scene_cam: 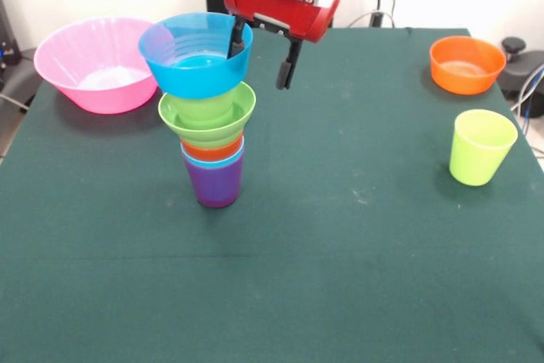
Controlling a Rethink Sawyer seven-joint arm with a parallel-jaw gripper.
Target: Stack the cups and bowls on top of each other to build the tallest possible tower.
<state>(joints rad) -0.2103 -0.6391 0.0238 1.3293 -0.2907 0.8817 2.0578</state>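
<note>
The tower stands left of the table's middle: a purple cup (214, 188) at the base, then a light blue cup (238, 157), an orange cup (211, 150), a ridged green bowl (208, 118) and a blue bowl (191, 70) on top. My gripper (257, 71) hangs at the blue bowl's right rim. It is open. One black finger (235, 40) is inside the bowl and the other stands apart outside it. A yellow-green cup (481, 147) stands upright at the right. An orange bowl (466, 64) sits behind it.
A large translucent pink bowl (93, 65) sits at the far left of the green table (340, 252), close behind the tower. Cables and dark gear lie beyond the table's right edge.
</note>
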